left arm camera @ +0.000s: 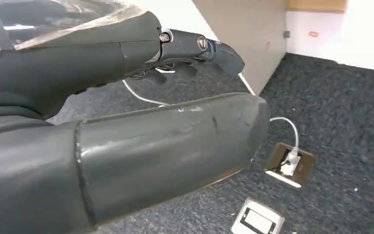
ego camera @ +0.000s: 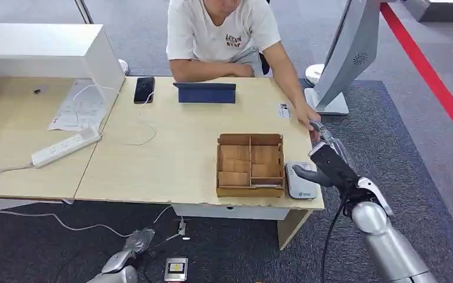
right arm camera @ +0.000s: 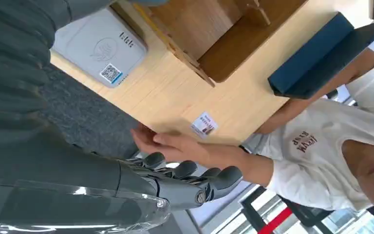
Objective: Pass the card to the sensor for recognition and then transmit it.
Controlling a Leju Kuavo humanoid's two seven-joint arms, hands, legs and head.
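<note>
My right hand (ego camera: 325, 158) is raised off the table's right edge, just above the white card reader (ego camera: 301, 180) (right arm camera: 100, 46). Its fingers (right arm camera: 190, 176) stretch toward a person's hand (ego camera: 308, 119) (right arm camera: 175, 145), which meets the fingertips. The thumb stands apart, and I see no card between thumb and fingers. A small white printed card or label (ego camera: 284, 110) (right arm camera: 204, 124) lies flat on the table beside the person's wrist. My left hand (ego camera: 124, 260) (left arm camera: 126, 122) hangs low by the floor, fingers extended, holding nothing.
A wooden compartment box (ego camera: 250, 165) (right arm camera: 214, 29) stands left of the reader. Behind it are a blue tablet (ego camera: 205, 92), a phone (ego camera: 144, 89) and a power strip (ego camera: 65, 147). A white stand (ego camera: 342, 59) rises at the right. Floor sockets (ego camera: 176, 269) (left arm camera: 289, 163) sit below the table.
</note>
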